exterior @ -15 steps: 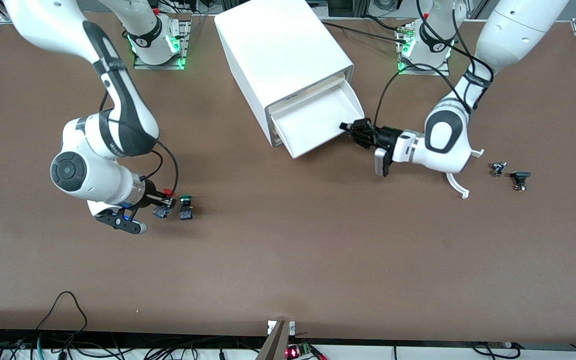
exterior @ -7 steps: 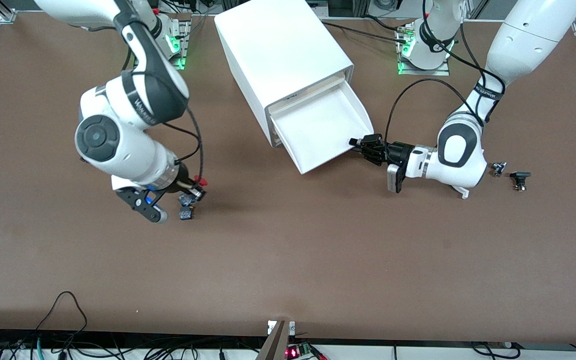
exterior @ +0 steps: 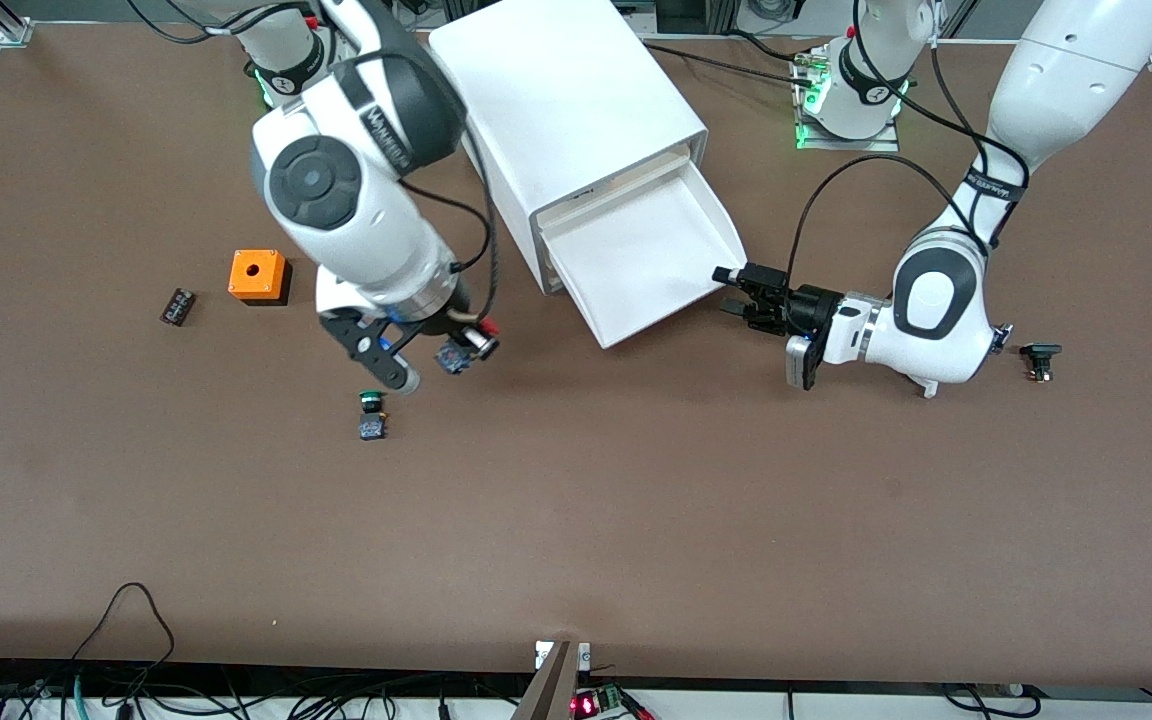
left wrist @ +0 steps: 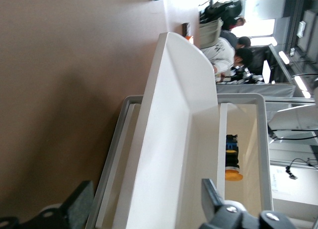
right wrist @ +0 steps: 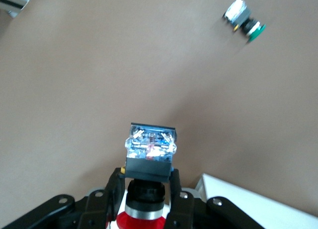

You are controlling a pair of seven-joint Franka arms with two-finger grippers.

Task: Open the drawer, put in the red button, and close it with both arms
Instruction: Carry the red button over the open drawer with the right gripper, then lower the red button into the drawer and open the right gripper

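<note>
Centrally, the drawer (exterior: 651, 255) stands pulled out, upper middle of the front view. Its open tray lies up and rightward of the right gripper (exterior: 466, 350), which pinches the red button (exterior: 460, 352). The left gripper (exterior: 741, 297), fingers spread, sits just off the drawer's front corner.

Two push-buttons out here: one red button (exterior: 463, 350), one green-capped button (exterior: 372, 414). One cabinet (exterior: 566, 110) with one drawer (exterior: 651, 250) out, one orange block (exterior: 257, 276), two arms.
</note>
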